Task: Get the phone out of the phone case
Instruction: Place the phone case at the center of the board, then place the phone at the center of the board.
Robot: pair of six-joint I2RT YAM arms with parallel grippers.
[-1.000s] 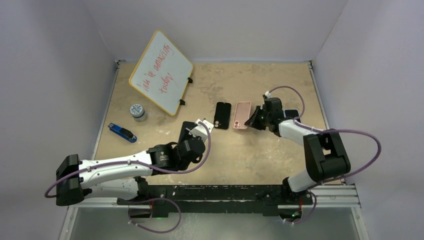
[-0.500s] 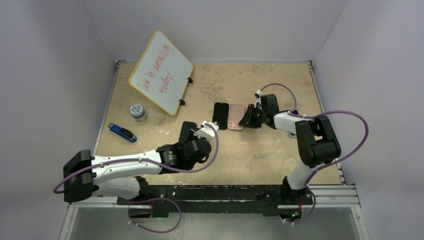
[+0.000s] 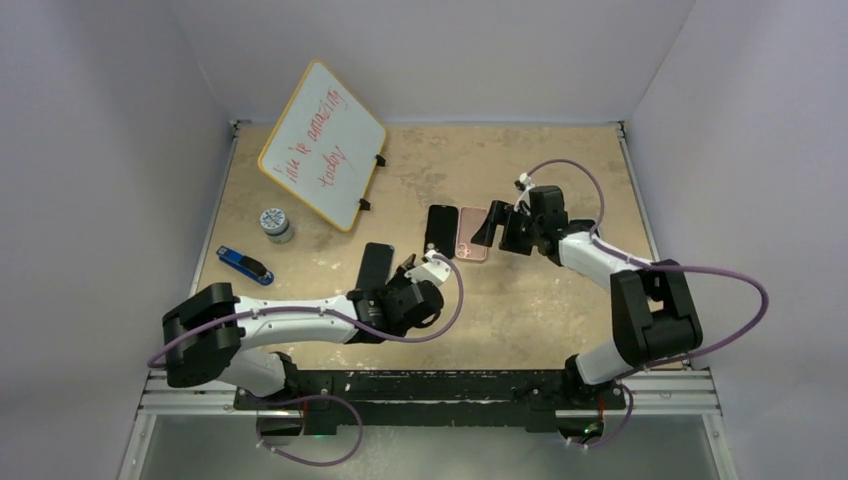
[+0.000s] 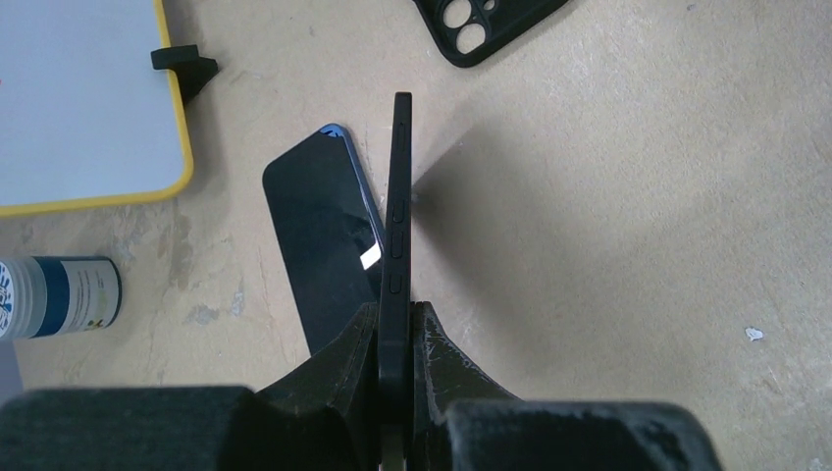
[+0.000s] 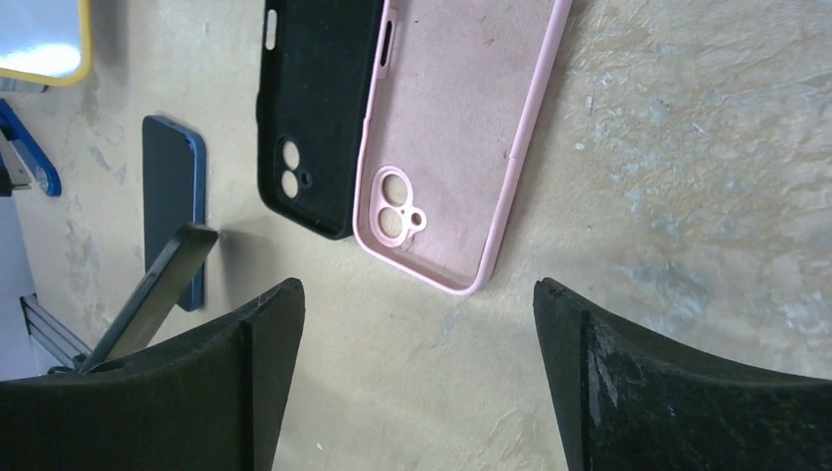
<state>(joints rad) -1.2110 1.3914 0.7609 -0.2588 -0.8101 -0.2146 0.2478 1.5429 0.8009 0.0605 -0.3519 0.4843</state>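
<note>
Clamping down on the near end of a thin black phone (image 4: 397, 196), the left hand (image 4: 395, 324) has its fingers pinched narrow, 1 on each flat face, with the phone edge-on to the wrist camera. Button bumps run along the edge that shows. The phone points away from the hand and is raised off the worktop (image 3: 520, 310).

And there is another phone (image 4: 319, 245), out and bare! It lies flat on the worktop just left of the held phone, dark screen up, with a blue rim showing at its top corner. Its lower right corner slips behind the held one and fingers in the wrist view, so contact there cannot be told.

Over on the other side, the right hand (image 5: 417, 294) is spread wide and holds nothing. Its 2 fingers frame the bottom end of a pink case (image 5: 451, 128), which lies empty with its inside facing up. A black case (image 5: 314, 108) lies alongside the pink one, edge against edge.

At the far left a whiteboard (image 3: 322, 143) with red writing stands tilted. A small bottle (image 3: 275, 222) and a blue object (image 3: 244, 264) sit near the worktop's left edge.
</note>
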